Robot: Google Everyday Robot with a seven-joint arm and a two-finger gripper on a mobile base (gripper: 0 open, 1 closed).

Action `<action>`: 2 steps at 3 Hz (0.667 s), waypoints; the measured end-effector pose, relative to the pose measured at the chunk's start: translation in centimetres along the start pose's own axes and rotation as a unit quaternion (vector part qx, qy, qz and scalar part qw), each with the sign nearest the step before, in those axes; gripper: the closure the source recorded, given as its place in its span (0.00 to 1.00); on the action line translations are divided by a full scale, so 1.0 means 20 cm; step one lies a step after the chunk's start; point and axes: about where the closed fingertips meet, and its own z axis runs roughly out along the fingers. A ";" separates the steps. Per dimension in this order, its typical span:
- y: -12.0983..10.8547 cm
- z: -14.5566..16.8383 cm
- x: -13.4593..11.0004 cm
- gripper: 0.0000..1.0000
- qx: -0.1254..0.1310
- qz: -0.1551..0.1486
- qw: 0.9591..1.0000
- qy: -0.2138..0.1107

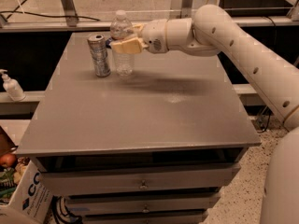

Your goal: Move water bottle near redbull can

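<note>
While the end effector (124,38) was clamped around the water bottle (124,63), that bottle stood upright just beside the redbull can (99,55), on the can's right as the camera saw it, with a narrow gap between the two. Its pale fingers (125,46) pressed on the bottle's middle from front and back, at about the height of the can's top, and the white cap (120,14) rose clear above the can. The bottle's base sat level with the can's base; whether it touched the bench (140,115) or hung just off it could not be told. The can itself stood upright on the grey bench, near the far edge and toward the left corner. From the can, the white arm (233,36) reached away to the right and then down toward the camera. A small white pump bottle (10,85) stood well to the left of the can, off the bench and lower, on a ledge. Below the can, under the bench's front edge, ran drawers (140,181) with small knobs.
</note>
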 end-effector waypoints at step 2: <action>0.05 0.11 0.04 1.00 -0.032 0.010 0.999 0.012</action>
